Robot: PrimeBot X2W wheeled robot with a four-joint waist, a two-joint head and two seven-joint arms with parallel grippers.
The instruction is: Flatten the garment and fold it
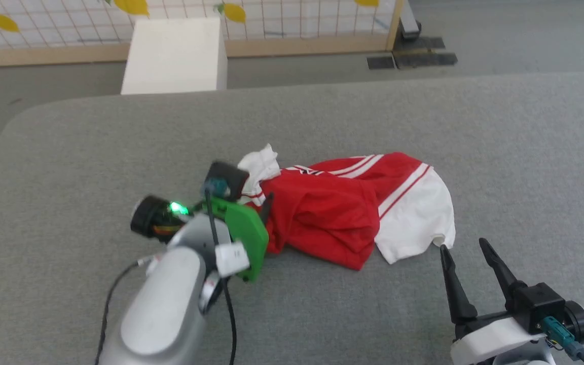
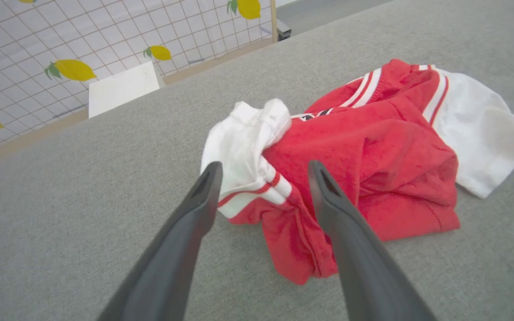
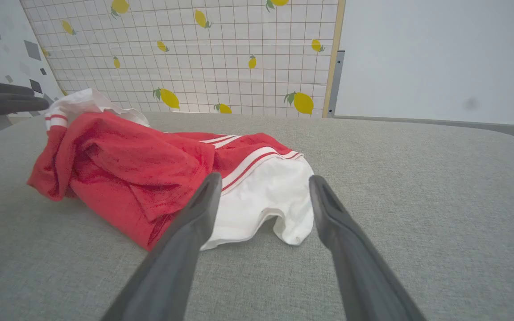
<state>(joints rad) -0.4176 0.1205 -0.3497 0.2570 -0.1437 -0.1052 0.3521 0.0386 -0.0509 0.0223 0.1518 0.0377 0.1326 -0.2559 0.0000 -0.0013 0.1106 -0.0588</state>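
The left end effector [image 2: 264, 173] hung released at the crumpled garment [image 1: 322, 213], fingers spread either side of a bunched white sleeve [image 2: 243, 142] — whether they touched cloth was unclear. The right end effector [image 1: 463, 247], also released, sat just beside the other white sleeve [image 1: 416, 213]. The garment lay heaped on the grey surface [image 1: 119, 152].
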